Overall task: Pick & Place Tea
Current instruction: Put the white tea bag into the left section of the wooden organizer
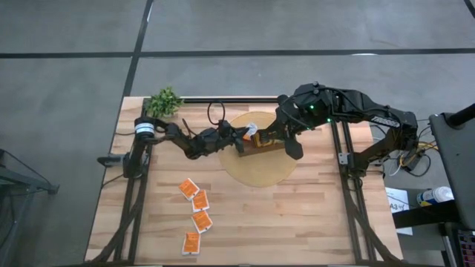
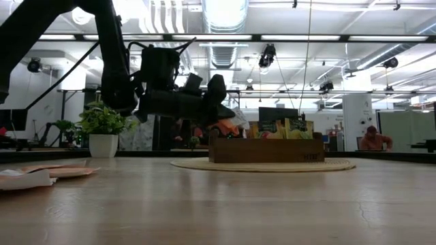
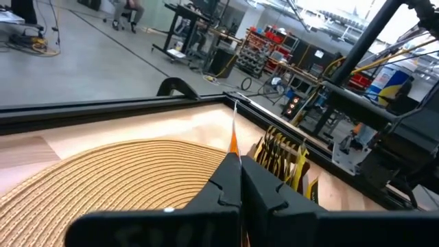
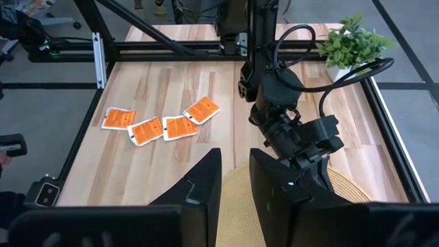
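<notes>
1. the room is a wide workshop with a grey floor crossed by dark lines, ceiling lights and racks of gear behind; a seated person [image 2: 371, 139] shows far off in the low view.
2. the surface [image 1: 297, 215] is pale planked wood in a dark metal frame, with a round woven straw mat [image 1: 260, 167] near its middle and a small potted plant [image 1: 164, 101] at a far corner.
3. the left gripper [image 1: 247, 136] reaches over the mat's edge, jaws clenched on an orange-and-white tea sachet [image 3: 233, 140] seen edge-on just beside the box.
4. the right gripper [image 1: 295, 148] hangs over the mat at the box's other side, jaws released a little with nothing between them.
5. the brown wooden box [image 2: 266, 150] sits on the mat, yellow and green sachets [image 2: 294, 128] standing upright in it; its compartments are mostly hidden by the arms from above.
6. four orange sachets [image 1: 197, 215] lie flat in a loose row on the bare wood, well apart from the mat.
</notes>
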Available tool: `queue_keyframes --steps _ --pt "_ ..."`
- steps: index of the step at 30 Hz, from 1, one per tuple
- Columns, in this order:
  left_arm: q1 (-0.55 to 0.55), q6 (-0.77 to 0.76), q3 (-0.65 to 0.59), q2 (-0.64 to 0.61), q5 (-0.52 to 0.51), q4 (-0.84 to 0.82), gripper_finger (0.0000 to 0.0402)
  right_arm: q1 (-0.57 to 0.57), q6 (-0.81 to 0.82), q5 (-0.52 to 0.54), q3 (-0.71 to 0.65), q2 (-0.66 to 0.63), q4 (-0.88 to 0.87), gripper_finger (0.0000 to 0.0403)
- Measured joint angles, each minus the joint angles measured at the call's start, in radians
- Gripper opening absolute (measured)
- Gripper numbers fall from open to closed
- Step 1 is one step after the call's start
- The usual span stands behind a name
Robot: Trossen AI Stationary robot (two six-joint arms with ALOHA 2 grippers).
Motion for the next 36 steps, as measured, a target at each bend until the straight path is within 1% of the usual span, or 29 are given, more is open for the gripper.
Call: queue_keyframes --steps 6,16,22,24,31,36 --pt "0.000 0.015 0.000 0.000 0.000 -0.005 0.0000 0.000 -0.001 0.000 0.000 0.000 0.000 0.0077" --pt "-0.001 -0.021 0.000 -0.002 0.031 -0.015 0.0000 0.000 -0.024 0.000 0.000 0.000 0.000 0.0068" --pt "-0.001 -0.023 0.001 -0.002 0.072 -0.041 0.0004 0.000 -0.029 0.000 0.000 0.000 0.001 0.0074" --pt "-0.002 -0.012 0.001 -0.002 0.077 -0.054 0.0016 0.000 -0.029 0.000 0.000 0.000 0.001 0.0076" --pt "-0.002 -0.004 0.002 -0.002 0.077 -0.072 0.0084 0.000 -0.027 0.000 0.000 -0.001 0.002 0.0073" --pt "-0.002 -0.002 0.028 -0.002 0.077 -0.074 0.0114 0.000 -0.025 0.000 0.000 -0.001 0.002 0.0071"
